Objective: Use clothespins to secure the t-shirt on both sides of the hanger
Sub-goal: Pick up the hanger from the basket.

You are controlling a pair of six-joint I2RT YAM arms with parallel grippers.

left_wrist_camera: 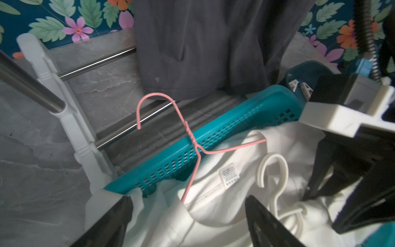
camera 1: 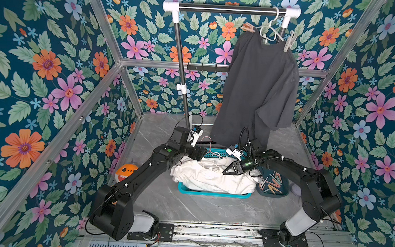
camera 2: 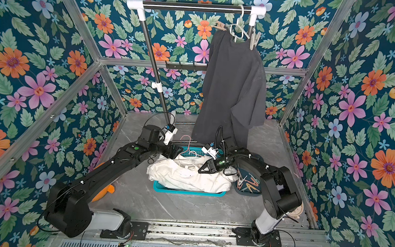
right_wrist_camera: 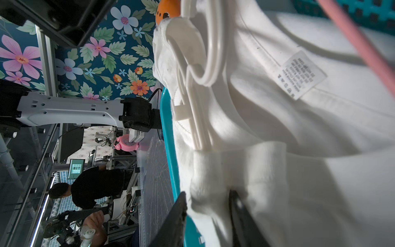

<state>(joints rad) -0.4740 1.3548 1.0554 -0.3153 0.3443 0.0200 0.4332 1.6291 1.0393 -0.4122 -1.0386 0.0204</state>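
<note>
Left wrist view: the left gripper (left_wrist_camera: 188,201) hovers low over the basket's (left_wrist_camera: 235,119) back rim, jaws spread wide and holding nothing. Between them the pink hanger (left_wrist_camera: 192,136) pokes out of the white shirt's (left_wrist_camera: 213,224) collar, hook toward the rack (camera 1: 231,9). The white hanger (left_wrist_camera: 275,177) lies just beside it on the cloth. The basket sits mid-tabletop (camera 1: 186,205).

In the right wrist view the right gripper (right_wrist_camera: 207,198) has its jaws nipped on a thick fold of that shirt. At the back, the grey shirt (camera 1: 257,85) hangs on the rack with a tan pin (camera 1: 248,27) and a pale pin (camera 1: 290,41) on its shoulders.

The loose clothespins (camera 1: 273,181) lie jumbled, pointing every way, in the tray (camera 1: 286,189) just right of the basket, toward the tabletop's right edge. They sit behind the right gripper's wrist, so the right arm is far nearer. Fetching one looks like its job, once it lets go of the cloth.
</note>
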